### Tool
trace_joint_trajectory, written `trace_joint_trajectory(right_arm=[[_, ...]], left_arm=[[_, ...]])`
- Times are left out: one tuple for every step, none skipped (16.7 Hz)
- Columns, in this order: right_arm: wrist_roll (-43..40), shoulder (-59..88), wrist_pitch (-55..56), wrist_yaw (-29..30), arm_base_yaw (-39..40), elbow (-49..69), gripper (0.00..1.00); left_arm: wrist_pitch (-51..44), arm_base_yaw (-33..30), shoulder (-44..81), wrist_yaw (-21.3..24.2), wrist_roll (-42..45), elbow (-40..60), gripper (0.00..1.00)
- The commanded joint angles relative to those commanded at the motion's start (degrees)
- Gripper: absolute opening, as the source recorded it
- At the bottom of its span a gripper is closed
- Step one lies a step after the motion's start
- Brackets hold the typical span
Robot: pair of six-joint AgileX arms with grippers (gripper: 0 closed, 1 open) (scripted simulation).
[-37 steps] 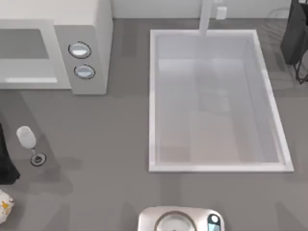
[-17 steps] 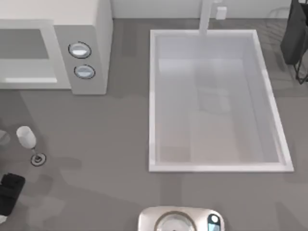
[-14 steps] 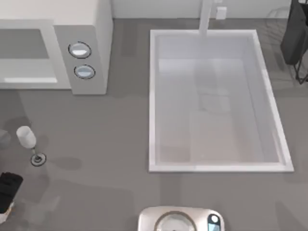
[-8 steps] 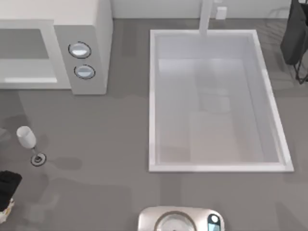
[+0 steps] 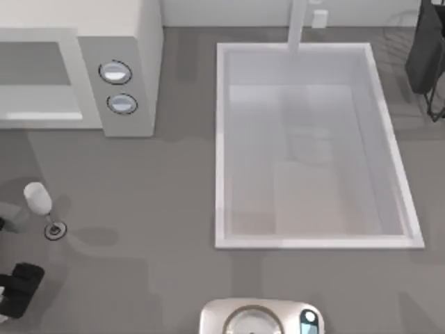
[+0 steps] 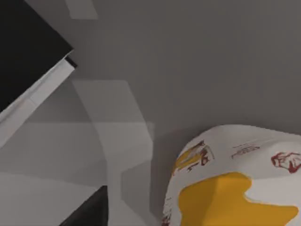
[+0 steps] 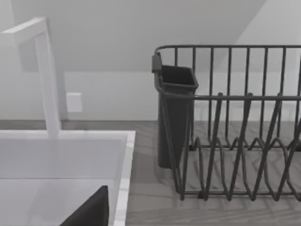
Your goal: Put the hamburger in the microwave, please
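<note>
Hamburger (image 6: 235, 179) sits at the table's near-left edge, under the left gripper (image 5: 15, 289); whether its fingers are spread, I cannot tell. A careless lift toward the microwave (image 5: 125, 76) could topple the wine glass (image 5: 40, 205) nearby.

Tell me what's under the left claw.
Under the left claw the left wrist view shows a round cream-tan hamburger with yellow patches on the grey table. From above the claw covers it. Right arm parked far right.
</note>
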Motion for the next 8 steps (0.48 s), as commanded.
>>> trace_joint_trajectory(right_arm=[[0.0,0.0,0.0,0.0,0.0,0.0,1.0],[0.0,0.0,0.0,0.0,0.0,0.0,1.0],[0.0,0.0,0.0,0.0,0.0,0.0,1.0],[0.0,0.0,0.0,0.0,0.0,0.0,1.0],[0.0,0.0,0.0,0.0,0.0,0.0,1.0],[0.0,0.0,0.0,0.0,0.0,0.0,1.0],[0.0,0.0,0.0,0.0,0.0,0.0,1.0],[0.0,0.0,0.0,0.0,0.0,0.0,1.0]], left_arm=[[2.68,0.04,1.29,0.0,0.06,-1.18,1.0],[4.79,0.08,2.45,0.0,0.13,-2.28,1.0],[6.31,0.11,3.38,0.0,0.15,-3.25,1.0],[7.2,0.14,4.08,0.0,0.18,-3.93,1.0],[7.49,0.15,4.35,0.0,0.2,-4.2,1.0],[7.49,0.15,4.35,0.0,0.2,-4.2,1.0],[7.49,0.15,4.35,0.0,0.2,-4.2,1.0],[7.49,0.15,4.35,0.0,0.2,-4.2,1.0]])
